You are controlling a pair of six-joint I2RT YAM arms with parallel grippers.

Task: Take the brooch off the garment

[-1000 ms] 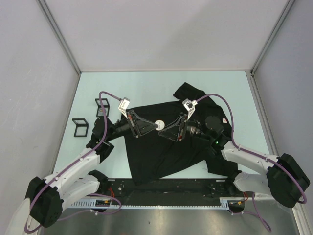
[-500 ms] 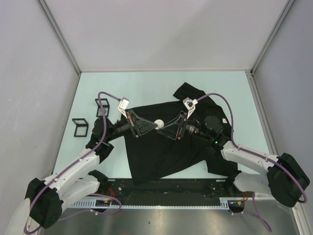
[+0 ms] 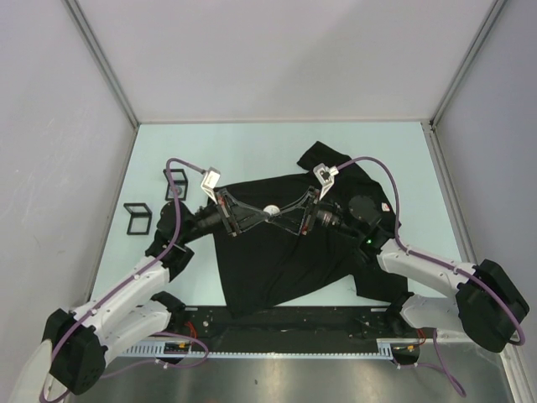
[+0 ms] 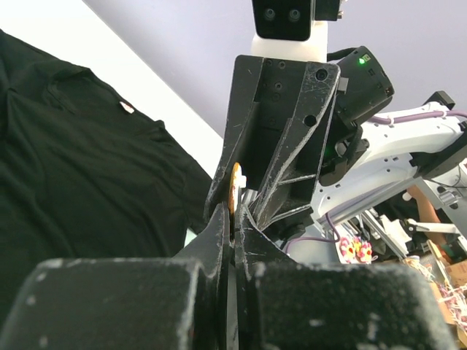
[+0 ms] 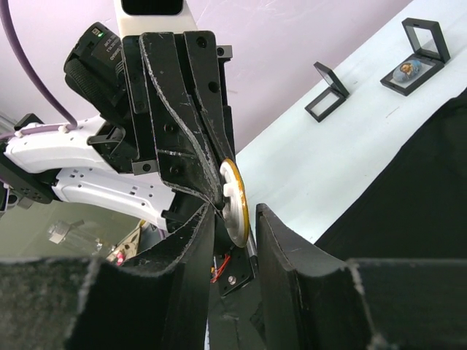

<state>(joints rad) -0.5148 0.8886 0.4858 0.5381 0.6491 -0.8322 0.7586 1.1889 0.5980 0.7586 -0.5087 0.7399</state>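
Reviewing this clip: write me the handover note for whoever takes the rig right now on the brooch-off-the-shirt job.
Left gripper: shut on the rim of the brooch, held above the garment.
Right gripper: appears open, with a finger on each side of the brooch and small gaps showing.
Garment: lies spread on the table beneath both grippers.
Done: the brooch is reached and gripped. I cannot tell whether its pin is free of the cloth.
Left to do: confirm the brooch is off the cloth, then carry it clear and set it down.
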